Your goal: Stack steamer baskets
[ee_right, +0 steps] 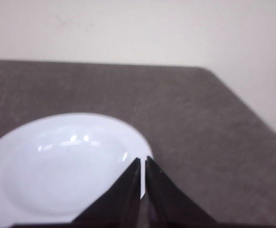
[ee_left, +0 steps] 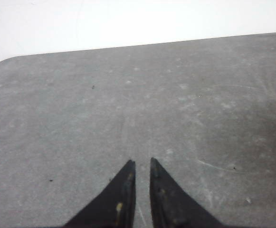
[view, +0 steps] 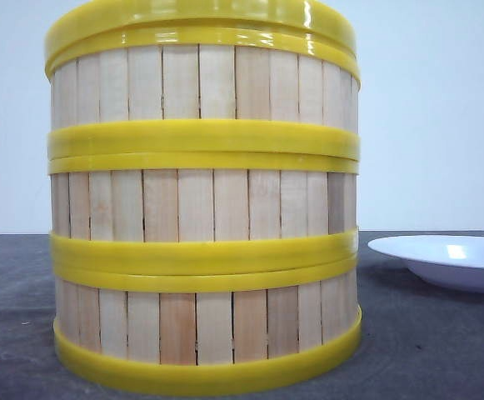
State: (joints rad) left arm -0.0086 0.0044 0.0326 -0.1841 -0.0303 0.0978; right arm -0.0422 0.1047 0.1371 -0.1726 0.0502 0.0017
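front view first, and the steamer baskets (view: pixel 204 208) fill it: three tiers of pale slats, yellow rim sitting on yellow rim, standing upright on the grey tabletop (view: pixel 441 350); the walls line up one above the other, so the stack reads as built, and i judge the task done or all but done; neither gripper shows in this view, and neither wrist camera catches the baskets, so how far the stack stands from either gripper cannot be told; left gripper (ee_left: pixel 142 164) hangs over bare tabletop, its fingers drawn nearly together with only a thin slit between them, holding nothing; right gripper (ee_right: pixel 143 160) is the same, tips almost meeting, empty; just beyond and under those tips lies the white plate (ee_right: pixel 61 166), its near rim by the fingertips, touching or not i cannot say; both arms look parked clear so nothing nudges the tower; hidden: the top of the stack is cut off by the frame edge, its inside unseen, and the plate runs off the frame.
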